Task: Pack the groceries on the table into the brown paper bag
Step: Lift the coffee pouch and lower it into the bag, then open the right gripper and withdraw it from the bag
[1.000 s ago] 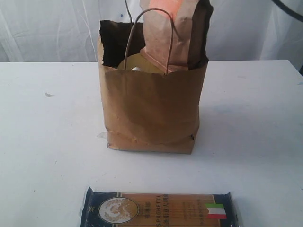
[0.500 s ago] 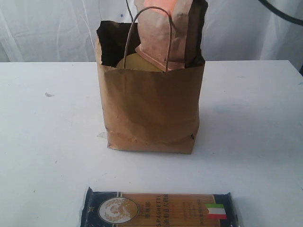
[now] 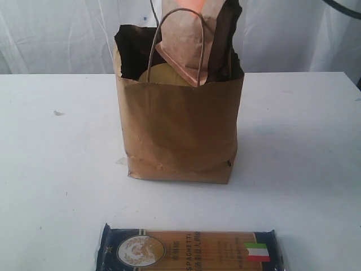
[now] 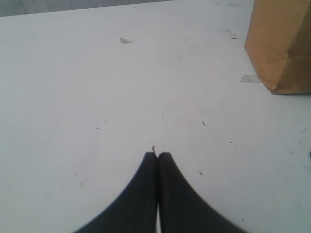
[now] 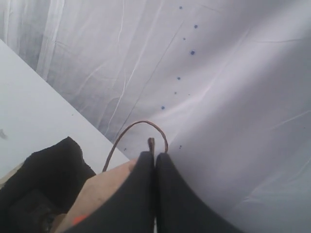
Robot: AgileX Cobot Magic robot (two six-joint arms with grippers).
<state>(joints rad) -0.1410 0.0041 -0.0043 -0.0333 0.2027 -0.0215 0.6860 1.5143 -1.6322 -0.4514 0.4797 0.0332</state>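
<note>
The right claw (image 5: 155, 154) was clenched on the top of the pouch (image 3: 186, 39), which hung tilted, its bottom just at the mouth of the paper bag (image 3: 180, 130) at the middle of the table (image 3: 56, 169). The left claw (image 4: 157, 154) was clenched on nothing, low over the table left of the bag. The spaghetti packet (image 3: 189, 251) lay at the near edge.

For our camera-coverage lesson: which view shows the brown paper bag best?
Exterior view: nearly the whole brown paper bag is visible. Left wrist shows one bottom corner; right wrist only its dark opening and a handle.
</note>
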